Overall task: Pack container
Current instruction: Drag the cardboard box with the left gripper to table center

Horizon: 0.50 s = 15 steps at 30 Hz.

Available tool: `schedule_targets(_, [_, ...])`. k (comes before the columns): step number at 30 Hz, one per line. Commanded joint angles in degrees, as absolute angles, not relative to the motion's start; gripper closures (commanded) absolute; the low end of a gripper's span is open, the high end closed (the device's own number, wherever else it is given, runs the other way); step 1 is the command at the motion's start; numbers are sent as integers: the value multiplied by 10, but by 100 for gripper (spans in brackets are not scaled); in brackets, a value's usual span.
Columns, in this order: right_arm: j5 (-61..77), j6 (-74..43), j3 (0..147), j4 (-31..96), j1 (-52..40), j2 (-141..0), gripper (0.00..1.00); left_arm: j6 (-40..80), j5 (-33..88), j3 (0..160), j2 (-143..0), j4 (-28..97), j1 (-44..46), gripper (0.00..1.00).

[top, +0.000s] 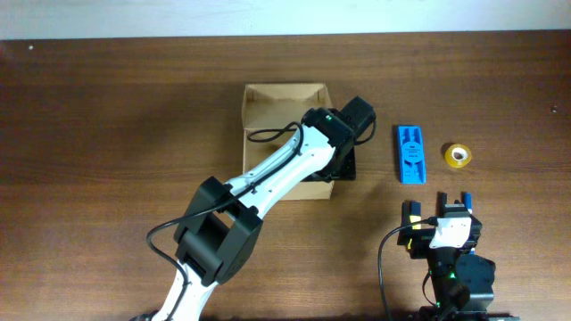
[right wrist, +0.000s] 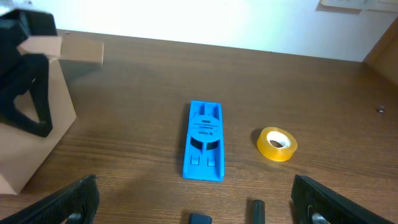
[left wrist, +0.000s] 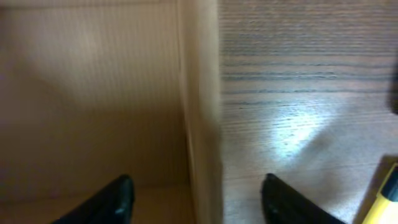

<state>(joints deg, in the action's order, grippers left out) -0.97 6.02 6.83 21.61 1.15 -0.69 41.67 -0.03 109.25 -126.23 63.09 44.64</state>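
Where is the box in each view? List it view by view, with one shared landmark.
Overhead: box at upper centre.
Left wrist: its interior and right wall fill the left half.
Right wrist: at the far left edge.
Landmark: the left gripper astride the box's right wall, seen in all three.

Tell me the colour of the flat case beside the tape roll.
The case is bright blue, clearest in the right wrist view.
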Motion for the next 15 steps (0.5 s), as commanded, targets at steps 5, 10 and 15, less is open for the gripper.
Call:
schedule_targets(5, [-6, 55, 64, 216, 16, -1, 1, 365, -101, 1252, -1270, 717, 459, 30])
schedule_targets(10, [-6, 55, 64, 216, 16, -1, 1, 323, -171, 1394, -1270, 821, 451, 28])
schedule_targets(15, [-6, 55, 64, 216, 16, -1, 1, 296, -272, 1516, -1270, 940, 413, 20])
